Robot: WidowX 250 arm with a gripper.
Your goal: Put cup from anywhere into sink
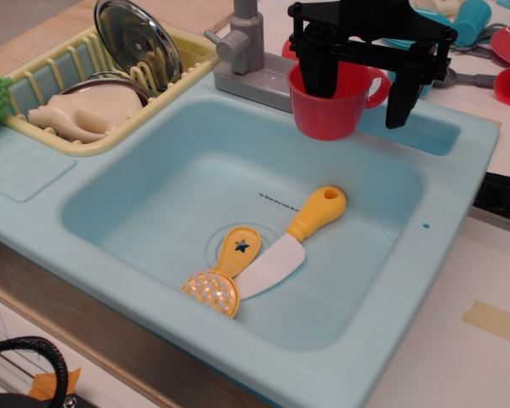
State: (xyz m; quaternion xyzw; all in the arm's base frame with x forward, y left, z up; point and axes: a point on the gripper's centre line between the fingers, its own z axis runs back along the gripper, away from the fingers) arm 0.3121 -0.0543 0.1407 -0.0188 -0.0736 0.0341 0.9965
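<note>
The gripper (362,89) straddles the cup (330,103) on the sink (459,170) rim at 1 o'clock, fingers spread, released.

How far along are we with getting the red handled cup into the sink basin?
Early stage. The red handled cup stands upright on the back rim of the sink, beside the faucet, not in the basin. The gripper is open, one finger inside the cup and one outside by the handle. Closing, lifting and placing remain.
</note>
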